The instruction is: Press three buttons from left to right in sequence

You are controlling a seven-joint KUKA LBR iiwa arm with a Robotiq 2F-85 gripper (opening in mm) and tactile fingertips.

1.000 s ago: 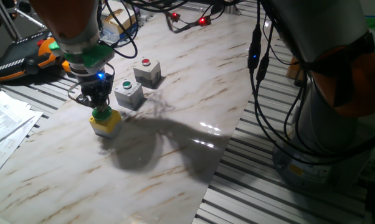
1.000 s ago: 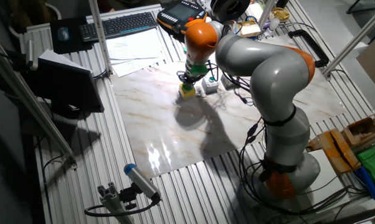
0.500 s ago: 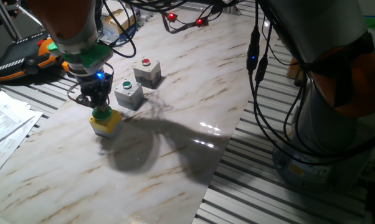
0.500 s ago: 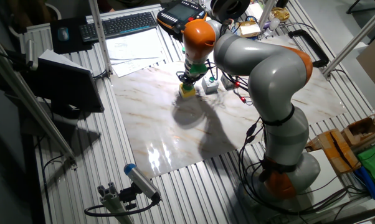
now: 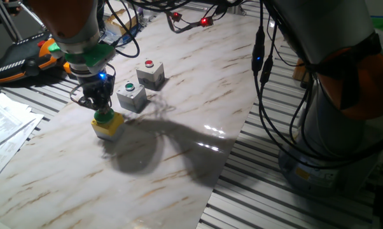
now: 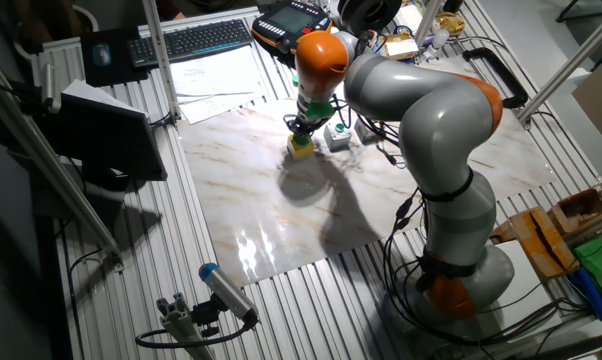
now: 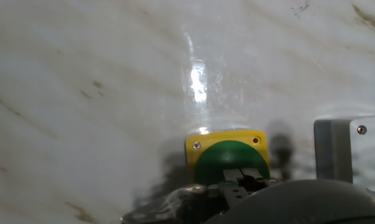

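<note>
The yellow box with the big green dome button [image 5: 107,123] stands on the marble board, leftmost of three in a row; it also shows in the hand view [image 7: 230,157] and the other fixed view [image 6: 301,146]. My gripper [image 5: 101,108] is directly above it, fingertips shut together and touching the dome [image 7: 237,176]. The grey box with the small green button [image 5: 131,96] is beside it, and the grey box with the small red button [image 5: 150,72] is farther right. An edge of the green-button box shows in the hand view [image 7: 352,155].
The marble board [image 5: 198,95] lies on a slatted metal table. Cables with red lights [image 5: 191,19] hang at the board's far edge. An orange-black pendant [image 5: 26,57] and papers [image 5: 4,127] lie off the left. The arm's base [image 5: 344,127] and cables stand at the right.
</note>
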